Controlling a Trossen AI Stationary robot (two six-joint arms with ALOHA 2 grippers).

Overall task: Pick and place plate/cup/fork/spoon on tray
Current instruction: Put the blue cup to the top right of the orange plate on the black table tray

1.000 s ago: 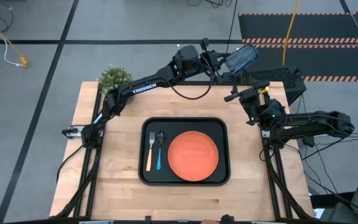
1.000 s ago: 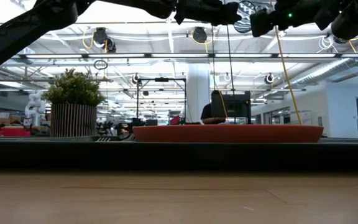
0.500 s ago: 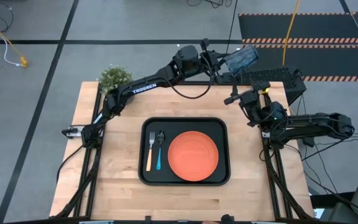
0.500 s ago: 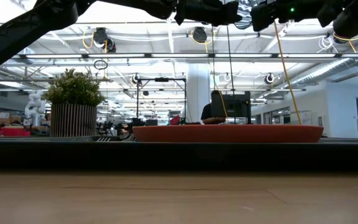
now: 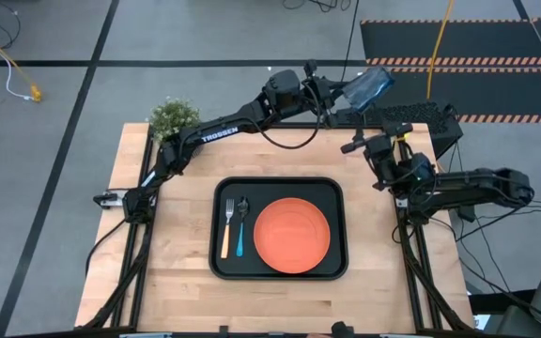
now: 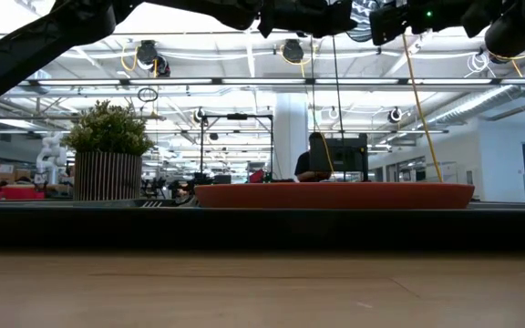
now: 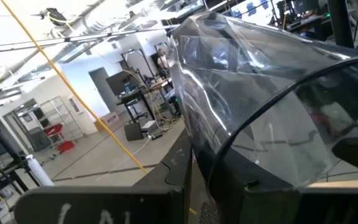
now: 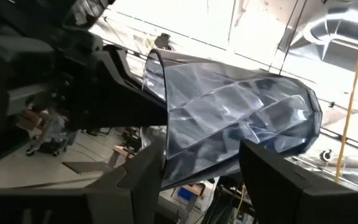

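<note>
A: Start at the left. What's there?

B: A pot plant (image 5: 173,116) at the table's far left corner, well behind the left gripper's (image 5: 332,92) arm. That arm carries white lettering, "TROSSEN", the only writing I can read.

A: And the tray (image 5: 281,271)?

B: Well below and back from that gripper, toward the table's middle. On it lie the fork (image 5: 224,229), then the spoon (image 5: 240,226) just beside it, then the plate (image 5: 291,235).

A: So the cup (image 5: 364,86) is what's left.

B: Yes. The left gripper is clamped on the cup's open end, holding it on its side in the air past the table's far edge, base pointing away from the fingers.

A: The right gripper (image 8: 194,165)?

B: Just under the cup, between it and the table. Its fingers (image 8: 272,180) stand apart with the cup's body beyond their tips, not pressing it as far as I can see.

A: Risks?

B: I'd judge a slip at the hand-over: if the left lets go before the right has closed, the cup drops beyond the table. Thin, smooth walls could also squirt out of a skewed pinch.
</note>
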